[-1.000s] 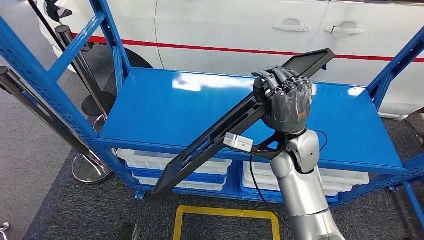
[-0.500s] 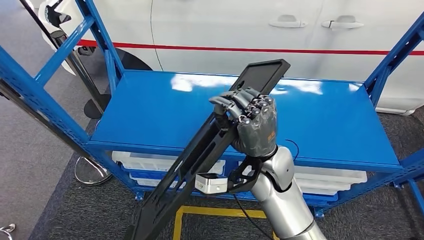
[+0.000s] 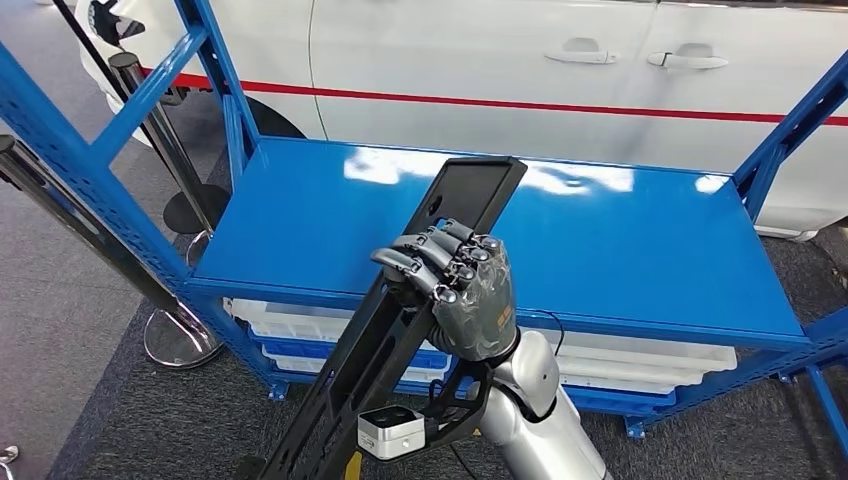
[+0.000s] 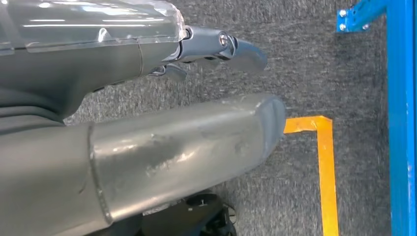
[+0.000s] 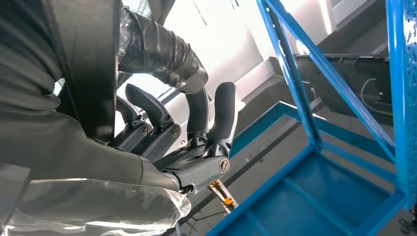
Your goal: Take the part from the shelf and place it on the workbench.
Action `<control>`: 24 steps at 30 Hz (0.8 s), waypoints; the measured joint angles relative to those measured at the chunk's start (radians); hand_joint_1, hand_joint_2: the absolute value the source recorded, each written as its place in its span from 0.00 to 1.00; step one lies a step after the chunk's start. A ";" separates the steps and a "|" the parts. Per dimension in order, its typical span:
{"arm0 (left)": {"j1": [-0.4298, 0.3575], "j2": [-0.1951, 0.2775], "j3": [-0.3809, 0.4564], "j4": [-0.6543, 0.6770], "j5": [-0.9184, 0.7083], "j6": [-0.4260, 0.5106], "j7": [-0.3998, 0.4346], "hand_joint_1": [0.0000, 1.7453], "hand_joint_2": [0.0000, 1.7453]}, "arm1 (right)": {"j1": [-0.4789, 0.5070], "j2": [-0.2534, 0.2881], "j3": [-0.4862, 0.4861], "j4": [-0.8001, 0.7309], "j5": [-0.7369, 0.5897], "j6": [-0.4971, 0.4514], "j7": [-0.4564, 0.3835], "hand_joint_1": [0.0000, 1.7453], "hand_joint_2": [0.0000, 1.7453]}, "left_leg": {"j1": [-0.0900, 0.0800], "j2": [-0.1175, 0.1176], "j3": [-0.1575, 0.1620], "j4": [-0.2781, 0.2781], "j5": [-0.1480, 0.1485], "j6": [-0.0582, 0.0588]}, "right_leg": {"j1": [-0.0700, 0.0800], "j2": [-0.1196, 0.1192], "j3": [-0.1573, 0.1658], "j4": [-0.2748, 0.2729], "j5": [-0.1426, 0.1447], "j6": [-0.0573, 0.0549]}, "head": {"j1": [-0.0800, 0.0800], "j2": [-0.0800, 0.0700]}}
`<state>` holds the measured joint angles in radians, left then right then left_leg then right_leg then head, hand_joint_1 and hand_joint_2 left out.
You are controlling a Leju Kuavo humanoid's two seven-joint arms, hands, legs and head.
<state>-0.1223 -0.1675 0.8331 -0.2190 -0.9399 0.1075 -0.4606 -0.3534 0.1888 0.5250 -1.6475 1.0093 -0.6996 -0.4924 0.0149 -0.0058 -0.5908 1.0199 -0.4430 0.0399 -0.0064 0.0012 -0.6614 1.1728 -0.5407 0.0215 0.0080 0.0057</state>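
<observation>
part [image 3: 400, 330]: long flat black panel with slots, held tilted in front of the shelf, upper end over the shelf's top board, lower end down near the floor at the frame's bottom edge; off the shelf surface, not resting on anything visible
right robot hand [image 3: 455, 290]: fingers curled over the part's edge nearer its upper end, clamped on it; right wrist view shows dark fingers [image 5: 216, 123] wrapped round the black panel
right arm [image 3: 540, 420]: silver, comes up from the bottom of the head view, small white-grey camera box [image 3: 392, 432] on a black bracket at the wrist
left robot hand [image 4: 147, 147]: left wrist view, thick grey thumb and one darker finger stretched out over the floor, nothing in it, fingers apart
shelf [image 3: 640, 240]: blue metal rack, glossy blue top board, blue uprights and diagonal braces both sides
bins [image 3: 640, 360]: white trays on the lower level under the top board, contents too hidden to tell
car [image 3: 560, 60]: white body with red stripe and two door handles, just behind the shelf
stanchion posts [image 3: 150, 110]: dark poles with round bases, beside the shelf's left end
floor [image 3: 130, 410]: dark grey carpet
floor tape [image 4: 324, 167]: orange-yellow corner line on the carpet near a blue shelf leg
</observation>
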 joint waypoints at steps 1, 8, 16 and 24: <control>0.000 0.000 0.000 0.000 -0.002 0.003 0.008 0.00 0.00 | 0.001 0.000 0.001 -0.001 -0.001 0.000 0.001 1.00 1.00 | 0.000 0.001 -0.001 0.000 0.000 0.001 | -0.002 0.000 -0.032 0.068 -0.031 0.004 | 0.000 0.000; -0.022 -0.020 0.000 0.000 -0.014 0.061 0.056 0.00 0.00 | -0.047 0.000 0.026 0.001 -0.013 0.000 0.071 1.00 1.00 | -0.004 -0.001 -0.003 0.006 0.002 -0.007 | -0.001 0.000 0.056 -0.120 0.088 -0.007 | 0.000 0.000; -0.036 -0.030 0.000 0.000 -0.006 0.047 0.042 0.00 0.00 | -0.110 0.000 0.050 0.027 -0.043 0.001 0.133 1.00 1.00 | -0.002 0.000 -0.077 0.183 -0.119 -0.042 | -0.004 -0.007 0.052 -0.160 0.118 -0.046 | -0.001 0.000; -0.047 -0.028 0.001 0.000 -0.002 0.035 0.061 0.00 0.00 | -0.288 -0.015 0.051 0.121 -0.059 0.015 0.310 1.00 1.00 | 0.003 -0.002 0.028 0.041 -0.061 -0.040 | -0.003 -0.006 -0.008 -0.117 0.141 -0.025 | -0.001 0.000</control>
<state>-0.1688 -0.1957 0.8339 -0.2190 -0.9416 0.1426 -0.3992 -0.6413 0.1741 0.5764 -1.5260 0.9499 -0.6842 -0.1820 0.0180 -0.0073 -0.5631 1.0613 -0.5039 0.0001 -0.0091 -0.0049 -0.6694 1.0561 -0.3999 -0.0035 0.0073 0.0057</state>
